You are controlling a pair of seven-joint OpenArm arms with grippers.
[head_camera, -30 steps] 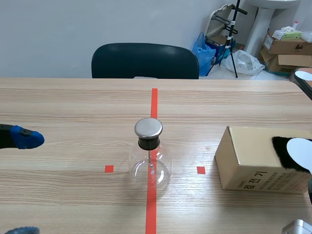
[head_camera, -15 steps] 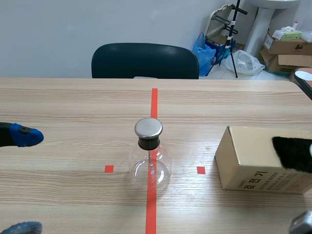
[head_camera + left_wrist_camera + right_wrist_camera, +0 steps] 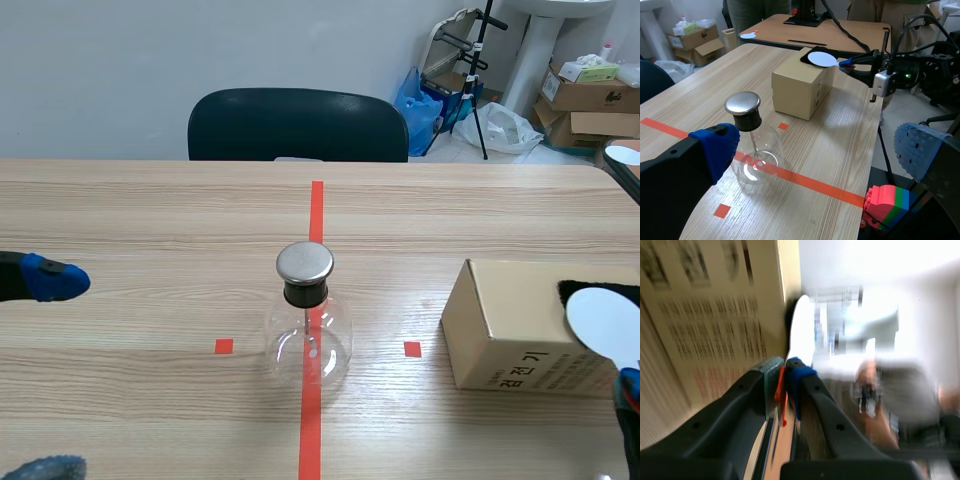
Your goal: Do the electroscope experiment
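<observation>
The flask [image 3: 308, 335] stands upright in the middle of the tabletop [image 3: 150, 220], on the red tape line. Its metal cap [image 3: 304, 262] is bare and well apart from both arms, a placing that seems meant to leave the cap reachable from either side.

The right gripper [image 3: 850, 65] is clenched on the thin orange handle [image 3: 782, 390] of a white disc [image 3: 822, 58], so the disc's face is free. The disc sits over a black patch [image 3: 575, 292] on top of the box [image 3: 510, 330], probably so it can be rubbed to charge it before it goes to the cap. Whether disc and patch touch cannot be told.

The left gripper [image 3: 48, 375] is released, its fingers wide apart, off to the flask's side and holding nothing. It looks parked, perhaps ready to steady the glass.

In the scene view the right arm is almost wholly cut off, with only a blue tip showing at the edge below the disc. The right wrist view is blurred, so the box's print is unreadable. A thin rod shows inside the flask, but any leaves on it are too small to make out. Whether the patch is fur or cloth is unclear. Coloured blocks [image 3: 885, 205] sit past the tabletop's edge, and a finger of the left gripper hides what they rest on
</observation>
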